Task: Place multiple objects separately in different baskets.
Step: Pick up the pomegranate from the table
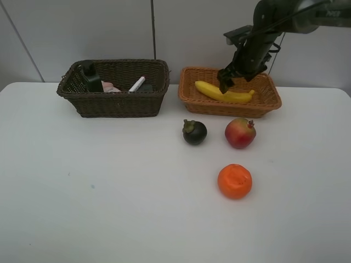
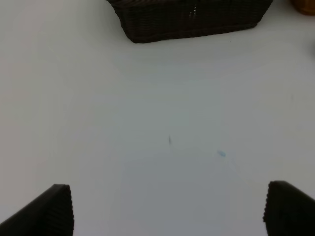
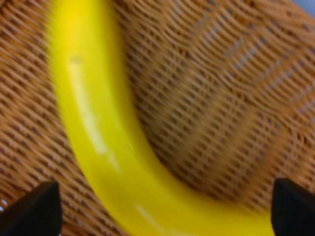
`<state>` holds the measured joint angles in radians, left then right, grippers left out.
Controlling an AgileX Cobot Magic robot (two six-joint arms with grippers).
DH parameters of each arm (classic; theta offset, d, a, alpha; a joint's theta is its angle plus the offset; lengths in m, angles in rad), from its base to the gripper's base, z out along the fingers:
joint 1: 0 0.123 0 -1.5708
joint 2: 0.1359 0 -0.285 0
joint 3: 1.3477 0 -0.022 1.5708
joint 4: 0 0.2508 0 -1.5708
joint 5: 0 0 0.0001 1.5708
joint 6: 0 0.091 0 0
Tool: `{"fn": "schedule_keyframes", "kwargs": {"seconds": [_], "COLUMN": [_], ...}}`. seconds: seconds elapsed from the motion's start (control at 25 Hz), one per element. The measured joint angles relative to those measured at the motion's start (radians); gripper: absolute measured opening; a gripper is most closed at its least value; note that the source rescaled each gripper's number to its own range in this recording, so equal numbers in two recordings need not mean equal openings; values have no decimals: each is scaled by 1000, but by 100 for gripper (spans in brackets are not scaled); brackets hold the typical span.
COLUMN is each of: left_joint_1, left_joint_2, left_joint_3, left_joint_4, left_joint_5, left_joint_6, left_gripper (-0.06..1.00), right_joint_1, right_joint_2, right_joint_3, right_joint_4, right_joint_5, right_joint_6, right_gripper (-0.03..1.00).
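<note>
White table (image 1: 82, 208) carries the dark brown basket (image 1: 112, 104) with green bottle (image 1: 90, 78) and marker (image 1: 137, 84), beside it the tan basket (image 1: 230, 108) holding the banana (image 1: 211, 91). Orange (image 1: 235, 181), red fruit (image 1: 240, 133) and mangosteen (image 1: 194, 132) sit on the table. Right claw (image 1: 225, 83) hangs spread wide just over the banana; left claw (image 2: 167, 211) gapes above the table.

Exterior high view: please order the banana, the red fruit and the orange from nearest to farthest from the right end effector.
1. Banana, in the tan basket under the right end effector.
2. Red fruit, on the table before that basket.
3. Orange, farther toward the table's front.
</note>
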<state>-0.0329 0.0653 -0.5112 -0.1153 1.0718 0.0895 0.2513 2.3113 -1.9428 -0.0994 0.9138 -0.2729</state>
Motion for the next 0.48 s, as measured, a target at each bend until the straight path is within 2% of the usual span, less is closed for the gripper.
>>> {"fn": "schedule_keyframes", "kwargs": {"seconds": [0.24,0.4,0.48], "left_joint_1": [0,0,0], "left_joint_2": [0,0,0], "left_joint_3": [0,0,0], "left_joint_4": [0,0,0], "left_joint_5": [0,0,0], "left_joint_6": [0,0,0], "left_gripper": [100,100,100], "right_joint_1": [0,0,0], "right_joint_2": [-28,-104,-131], "right_joint_3": [0,-1,1], "right_joint_4": [-21,39,92], "right_joint_5": [113,270,293], "right_joint_6": [98,141,151], "right_gripper": [100,100,100]}}
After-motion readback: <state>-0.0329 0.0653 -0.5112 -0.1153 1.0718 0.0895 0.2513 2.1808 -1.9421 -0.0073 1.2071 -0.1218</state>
